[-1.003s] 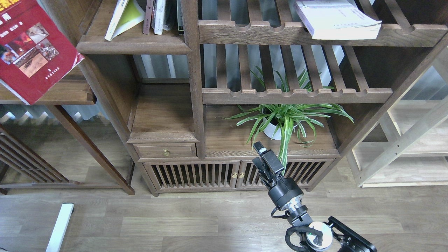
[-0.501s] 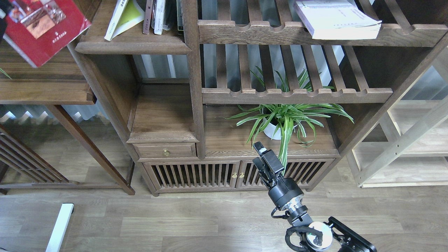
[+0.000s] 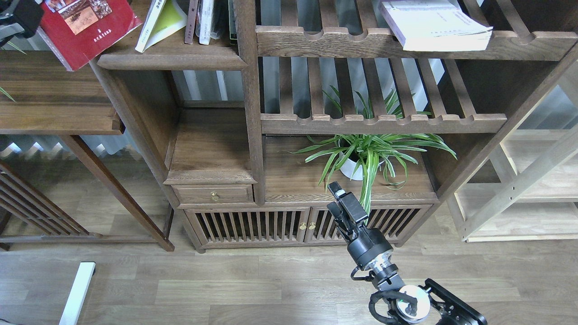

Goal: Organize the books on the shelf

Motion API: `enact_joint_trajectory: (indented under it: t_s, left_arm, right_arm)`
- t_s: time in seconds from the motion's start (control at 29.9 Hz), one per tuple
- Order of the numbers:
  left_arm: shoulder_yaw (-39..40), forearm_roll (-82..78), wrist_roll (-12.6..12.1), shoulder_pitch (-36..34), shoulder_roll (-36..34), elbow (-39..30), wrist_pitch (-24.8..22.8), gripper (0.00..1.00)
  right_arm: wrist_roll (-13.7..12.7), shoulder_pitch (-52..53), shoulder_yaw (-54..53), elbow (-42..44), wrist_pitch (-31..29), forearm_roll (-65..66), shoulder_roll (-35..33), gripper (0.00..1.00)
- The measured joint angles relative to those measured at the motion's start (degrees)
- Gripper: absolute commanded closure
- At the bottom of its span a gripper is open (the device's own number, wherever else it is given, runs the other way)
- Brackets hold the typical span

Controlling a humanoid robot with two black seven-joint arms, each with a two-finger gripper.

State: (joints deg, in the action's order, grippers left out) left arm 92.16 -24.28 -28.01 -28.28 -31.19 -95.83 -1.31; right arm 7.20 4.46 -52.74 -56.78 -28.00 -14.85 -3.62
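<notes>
Head view
Left gripper (image 3: 18, 16): only a dark part shows at the top left corner, against the edge of the dark red book (image 3: 88, 29); whether its jaws clasp the book cannot be told.
Dark red book: tilted, its lower right corner over the left end of the shelf (image 3: 171, 61).
Yellow-green book (image 3: 160, 22): leaning on that shelf, just right of the red one.
Thin upright books (image 3: 205, 20): beside it, against the post.
Pale lavender-white book (image 3: 435, 25): lying flat on the slatted shelf (image 3: 316, 43), upper right.
Right gripper (image 3: 339, 201): low, in front of the cabinet doors (image 3: 271, 223); fingers close together, nothing between them.
Potted plant (image 3: 368, 155): just behind the right gripper, leaves hanging beside it.
</notes>
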Motion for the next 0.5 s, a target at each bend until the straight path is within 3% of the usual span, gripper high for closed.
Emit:
enact_joint_trajectory:
  t_s: [0.5]
  left_arm:
    - [-6.0,-0.5,0.0,-7.6,-1.2,4.8,0.0,0.94]
  right_arm:
    - [0.0,0.0,0.0,-0.1,0.0,-0.1,0.1,0.01]
